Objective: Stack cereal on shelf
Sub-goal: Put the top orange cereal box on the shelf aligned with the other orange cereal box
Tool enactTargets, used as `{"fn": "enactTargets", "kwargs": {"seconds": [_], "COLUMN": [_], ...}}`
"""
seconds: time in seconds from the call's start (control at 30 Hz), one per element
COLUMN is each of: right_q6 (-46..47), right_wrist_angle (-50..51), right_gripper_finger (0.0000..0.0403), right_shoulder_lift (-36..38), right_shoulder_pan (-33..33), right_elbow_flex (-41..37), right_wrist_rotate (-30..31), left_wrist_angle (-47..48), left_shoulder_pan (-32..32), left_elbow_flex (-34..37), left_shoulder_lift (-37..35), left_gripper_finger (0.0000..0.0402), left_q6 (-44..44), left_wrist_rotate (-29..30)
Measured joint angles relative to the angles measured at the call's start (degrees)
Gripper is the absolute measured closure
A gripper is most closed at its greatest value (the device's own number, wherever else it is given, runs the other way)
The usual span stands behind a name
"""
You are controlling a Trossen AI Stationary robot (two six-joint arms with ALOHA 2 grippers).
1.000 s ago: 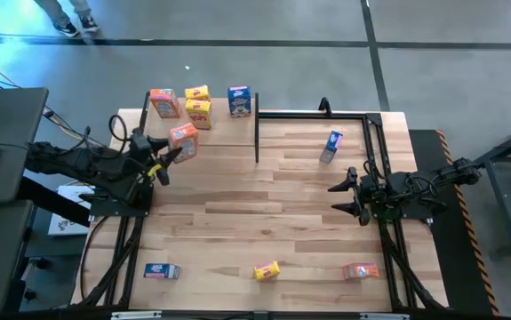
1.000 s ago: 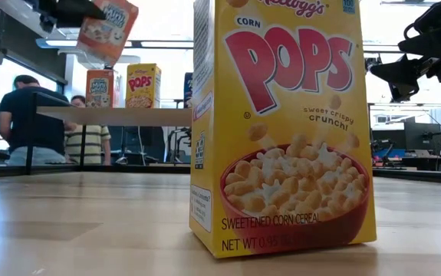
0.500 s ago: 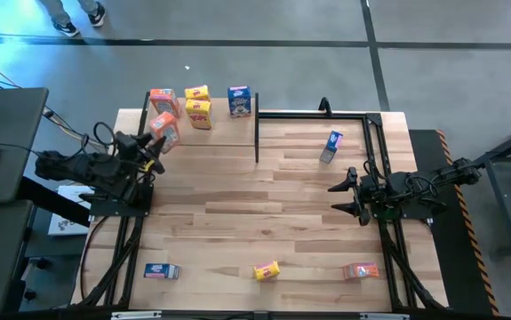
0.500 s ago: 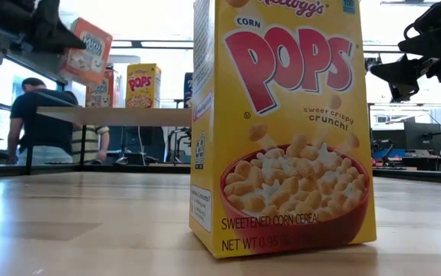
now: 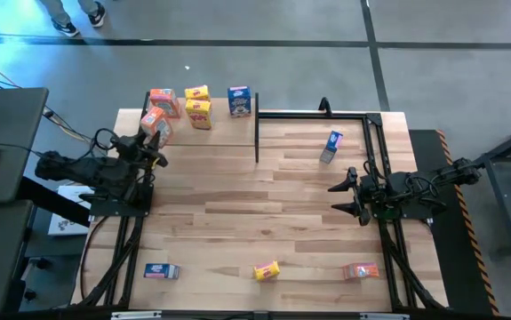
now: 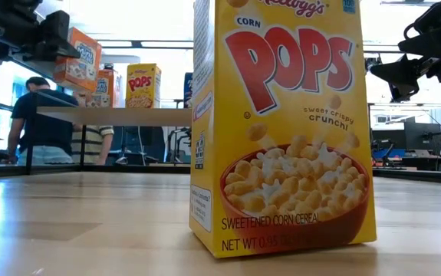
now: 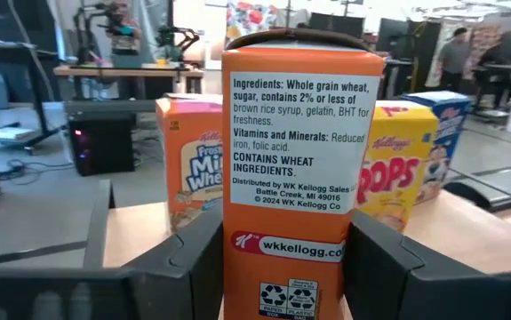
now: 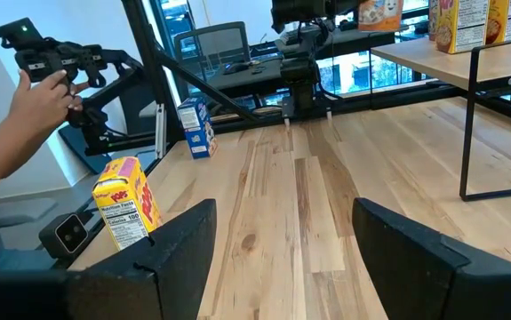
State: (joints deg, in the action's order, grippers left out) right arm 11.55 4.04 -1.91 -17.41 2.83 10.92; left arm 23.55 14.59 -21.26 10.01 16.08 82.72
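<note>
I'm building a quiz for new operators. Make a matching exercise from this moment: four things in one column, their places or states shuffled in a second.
Column one:
1. left pincer
2. right pincer
3. blue cereal box near the right arm
4. blue cereal box on the shelf

Column two:
A. open, holding nothing
B. standing beside yellow boxes
C. shut on an orange cereal box
D. by itself on the tabletop

Pairs: 1-C, 2-A, 3-D, 4-B
</note>
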Motion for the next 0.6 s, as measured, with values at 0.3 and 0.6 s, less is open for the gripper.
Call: {"fn": "enactTargets", "kwargs": {"seconds": [0.3,0.6], "right_q6": [0.0,0.0], "right_wrist_angle": [0.0,0.0], "right_gripper_finger": [0.0146,0.0146], "right_shoulder_lift": [0.0,0.0], "right_shoulder_pan": [0.0,0.0], "right_elbow_flex": [0.0,0.0], "right_wrist_rotate": [0.0,0.0], "left_wrist_angle": [-1.0,-1.0], "left_shoulder_pan": [-5.9,-10.8], "left_elbow_flex": [0.0,0.0], "left_shoulder_lift": [9.0,18.1], "left_gripper_finger": [0.0234,0.0234], "left_q6": [5.0,14.0], "left_wrist_rotate": [-0.1,-0.3]}}
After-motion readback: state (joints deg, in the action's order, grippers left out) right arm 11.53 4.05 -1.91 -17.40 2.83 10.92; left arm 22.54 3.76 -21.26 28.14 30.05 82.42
